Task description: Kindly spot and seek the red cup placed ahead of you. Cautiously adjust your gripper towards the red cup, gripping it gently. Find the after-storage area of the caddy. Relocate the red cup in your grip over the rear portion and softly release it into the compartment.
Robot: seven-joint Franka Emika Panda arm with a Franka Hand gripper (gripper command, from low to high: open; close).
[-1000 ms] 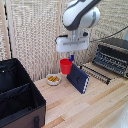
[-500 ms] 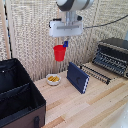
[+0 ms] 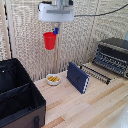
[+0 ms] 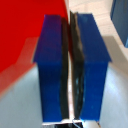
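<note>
I have the caddy [image 3: 20, 97] at the exterior view's near left on the wooden surface [image 3: 95, 107], its divider splitting it into a near and a far section. My end effector [image 3: 55, 31] hangs high above the surface, clamped on the rim of the cup [image 3: 49, 40], which is well clear of everything. I judge this the carry step: next I must travel left over the far section, then lower. The caddy's left side is cut off, and the wrist view shows blue fingers [image 4: 52, 70] and blurred red.
</note>
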